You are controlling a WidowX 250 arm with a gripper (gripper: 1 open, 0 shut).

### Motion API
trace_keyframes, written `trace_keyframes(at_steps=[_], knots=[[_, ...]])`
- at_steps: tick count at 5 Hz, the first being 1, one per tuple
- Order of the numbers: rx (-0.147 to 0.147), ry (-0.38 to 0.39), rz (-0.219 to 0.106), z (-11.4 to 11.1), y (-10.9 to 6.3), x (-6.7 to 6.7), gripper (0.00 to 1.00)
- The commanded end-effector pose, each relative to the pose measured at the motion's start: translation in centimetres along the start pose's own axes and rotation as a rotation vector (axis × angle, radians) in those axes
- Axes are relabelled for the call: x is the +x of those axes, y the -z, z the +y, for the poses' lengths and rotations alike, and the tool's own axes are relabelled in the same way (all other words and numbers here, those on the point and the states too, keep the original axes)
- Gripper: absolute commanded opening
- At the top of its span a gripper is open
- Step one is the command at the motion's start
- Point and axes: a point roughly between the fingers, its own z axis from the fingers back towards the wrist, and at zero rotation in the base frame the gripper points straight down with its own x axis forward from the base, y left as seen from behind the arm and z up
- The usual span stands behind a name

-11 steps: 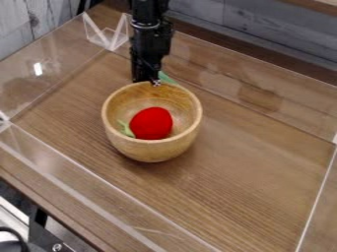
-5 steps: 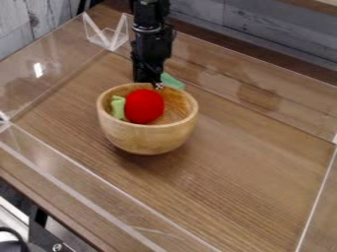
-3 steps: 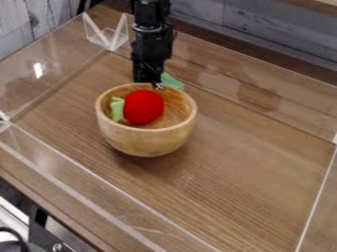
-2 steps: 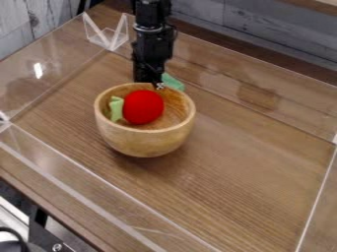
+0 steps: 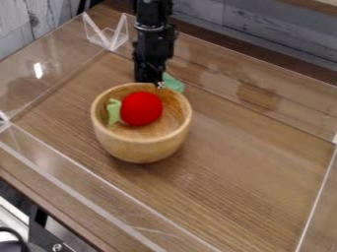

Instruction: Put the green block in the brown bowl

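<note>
Far left, the clear plastic wall of the tray runs along the wood table. Next, the brown bowl sits left of centre, w/ a green piece showing inside at its left wall, tucked against a red ball. Can't say for sure if that piece is the target. Just behind the bowl's far rim the gripper hangs straight down, jaws together; a sliver of green block shows at its tip, right at the rim, but it isn't pinched on that; the block lies on the table behind the bowl. My take: step in hand = picking up the block, to then get it over the bowl & let go. To do it well: grip the block first, lift enough that the block clears the rim w/o nudging the bowl, bring it toward the open space in the bowl's near-right half, away from the ball, then part the jaws low so it doesn't bounce out. Risk: dragging the rim shoves the bowl. Right side of the table is bare wood up to the far plastic edge.
</note>
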Motion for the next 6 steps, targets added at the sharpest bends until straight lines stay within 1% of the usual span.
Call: trace_keyframes(at_steps=[1, 6], knots=[[0.027, 0.007, -0.024, 0.29, -1.24, 0.62, 0.0], [-0.003, 0.018, -0.015, -0.04, -1.18, 1.03, 0.0]])
